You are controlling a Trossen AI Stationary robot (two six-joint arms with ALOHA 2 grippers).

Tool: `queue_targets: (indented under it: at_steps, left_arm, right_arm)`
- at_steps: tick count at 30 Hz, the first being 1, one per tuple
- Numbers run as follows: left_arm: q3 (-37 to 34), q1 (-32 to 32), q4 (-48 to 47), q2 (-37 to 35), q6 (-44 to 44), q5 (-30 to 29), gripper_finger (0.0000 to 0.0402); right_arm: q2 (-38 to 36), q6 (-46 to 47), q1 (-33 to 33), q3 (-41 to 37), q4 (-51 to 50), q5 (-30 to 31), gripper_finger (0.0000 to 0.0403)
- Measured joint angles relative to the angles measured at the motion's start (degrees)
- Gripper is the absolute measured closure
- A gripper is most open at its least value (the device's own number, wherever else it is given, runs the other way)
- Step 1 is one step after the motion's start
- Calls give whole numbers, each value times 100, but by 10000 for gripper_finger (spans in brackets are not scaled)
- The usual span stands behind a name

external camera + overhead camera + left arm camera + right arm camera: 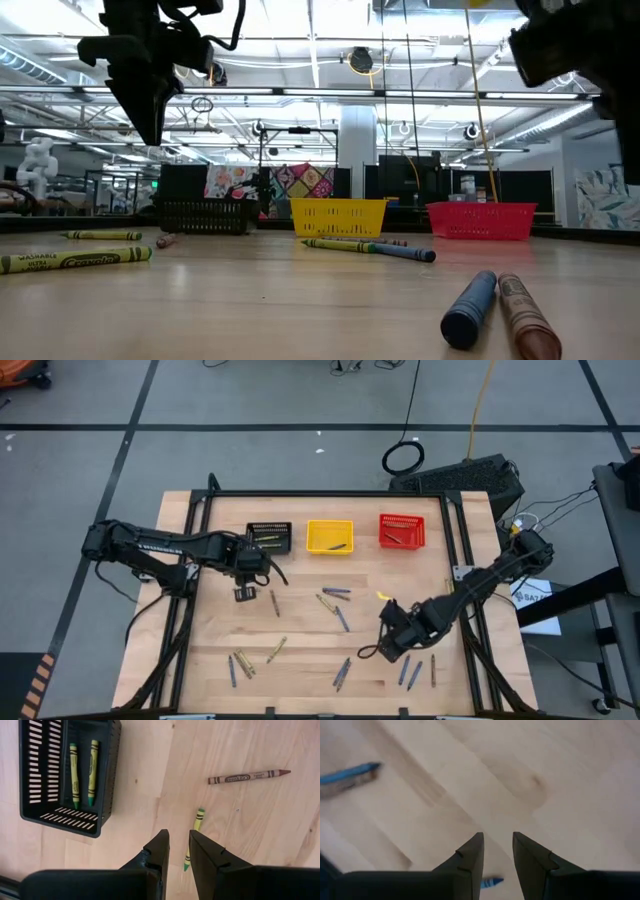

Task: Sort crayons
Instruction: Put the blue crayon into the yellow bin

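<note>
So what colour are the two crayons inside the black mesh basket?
Olive-yellow crayons, seen best in the left wrist view.

Overhead, tabletop-level, two close wrist cameras — all share the table (300,630).

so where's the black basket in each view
High view: the black basket is leftmost of the three baskets at the table's far edge, beside the left gripper.
Low view: left of centre at the far edge.
Left wrist view: upper left, holding two yellow-green crayons.
Right wrist view: not in it.
Shared landmark: the yellow basket next to it, also in the low view.
</note>
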Motion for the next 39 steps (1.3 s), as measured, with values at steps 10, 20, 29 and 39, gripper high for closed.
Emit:
queue_targets:
  at_steps: [10,20,29,39]
  left_arm:
    - [0,1,-22,0,-493,-2,333]
    - [-7,-233,-273,0,-494,-3,333]
    - [-7,-350,-54,2,-448,-153,333]
    - [-7,-351,12,2,-675,-153,333]
  right_arm:
    - [0,2065,578,0,-38,-3,312]
    - [199,3649,1401,-2,164,149,312]
    - [284,3027,1559,-2,517,-4,312]
    - [303,3975,1554,-2,625,327,312]
